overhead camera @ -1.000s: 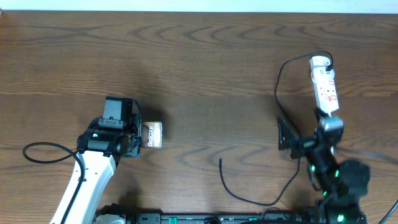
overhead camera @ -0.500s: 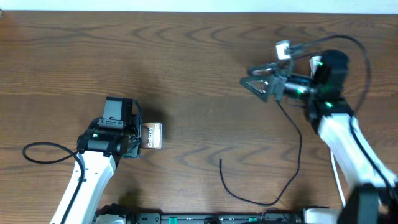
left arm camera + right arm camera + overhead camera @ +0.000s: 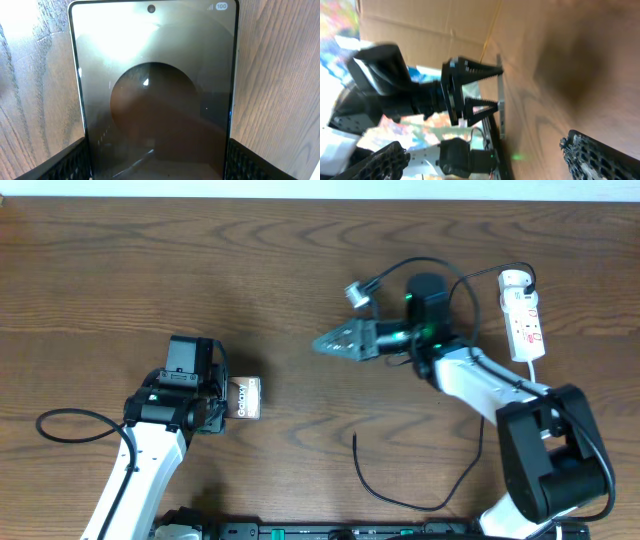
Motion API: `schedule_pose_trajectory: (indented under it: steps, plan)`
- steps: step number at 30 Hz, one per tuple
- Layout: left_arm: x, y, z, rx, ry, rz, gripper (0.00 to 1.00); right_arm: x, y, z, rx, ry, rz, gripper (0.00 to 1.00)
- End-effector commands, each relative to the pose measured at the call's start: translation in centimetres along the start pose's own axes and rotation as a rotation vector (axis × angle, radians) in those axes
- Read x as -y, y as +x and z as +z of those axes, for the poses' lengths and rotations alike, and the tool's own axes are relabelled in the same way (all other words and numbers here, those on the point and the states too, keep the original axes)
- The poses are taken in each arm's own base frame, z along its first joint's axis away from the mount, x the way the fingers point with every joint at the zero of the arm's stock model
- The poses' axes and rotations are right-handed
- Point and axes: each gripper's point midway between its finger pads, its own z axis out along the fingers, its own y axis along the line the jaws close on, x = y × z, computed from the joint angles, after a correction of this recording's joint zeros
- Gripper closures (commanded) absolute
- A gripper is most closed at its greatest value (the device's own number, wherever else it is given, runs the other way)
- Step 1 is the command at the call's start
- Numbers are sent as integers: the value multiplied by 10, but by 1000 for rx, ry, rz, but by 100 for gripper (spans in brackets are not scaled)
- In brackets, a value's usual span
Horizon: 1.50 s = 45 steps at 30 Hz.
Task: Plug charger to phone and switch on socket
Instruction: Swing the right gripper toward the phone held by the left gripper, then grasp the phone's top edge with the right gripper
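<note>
While my left end effector (image 3: 220, 398) clamps the phone (image 3: 246, 397) (raised above the desk (image 3: 300, 260)), my right end effector (image 3: 332, 343) hangs spread, seemingly empty.

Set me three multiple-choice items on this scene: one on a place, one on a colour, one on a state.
1. In the overhead view, the socket lies on the table at:
A. the lower left
B. the middle
C. the upper right

2. The socket's body is mostly:
A. white
B. black
C. green

3. The left claw is:
A. wide open and empty
B. shut on the phone
C. out of view

Key:
1 C: it sits near the right edge, towards the top.
2 A: its casing shows white against the brown wood.
3 B: the left wrist view shows both fingers against the phone's side edges.
</note>
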Motion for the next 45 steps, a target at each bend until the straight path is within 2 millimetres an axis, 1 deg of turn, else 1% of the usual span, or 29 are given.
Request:
schedule_pose_trajectory:
  steps: [1,4,5,7,10,14,15,17,22,27,30,45]
  plan:
    - [11,0,-9,-3,41,-2,93,-6,6,24,-20,13,-84,1]
    - [11,0,-9,-5,40,-4,93,-8,13,38,-35,22,-105,1]
    - [11,1,-9,-12,40,-4,93,-9,15,40,-41,20,-111,7]
    - [11,4,-9,-27,39,-5,93,-10,19,44,-54,14,-144,8]
    - [11,6,-9,-38,38,-7,93,-11,22,47,-63,10,-158,18]
    - [10,11,-9,-68,36,-21,93,-11,23,49,-67,9,-170,18]
    - [11,12,-9,-74,35,-25,93,-11,23,49,-68,8,-174,16]
    - [10,14,-10,-87,34,-34,93,-11,24,49,-70,7,-184,14]
    - [10,25,-11,-149,26,-79,93,-11,32,59,-89,14,-216,15]
    - [9,32,-12,-190,21,-90,93,-5,44,75,-106,64,-237,17]
    - [9,32,-12,-192,19,-90,93,-7,48,80,-115,60,-246,20]
    - [8,49,-16,-296,0,-142,93,-7,57,92,-132,72,-293,27]
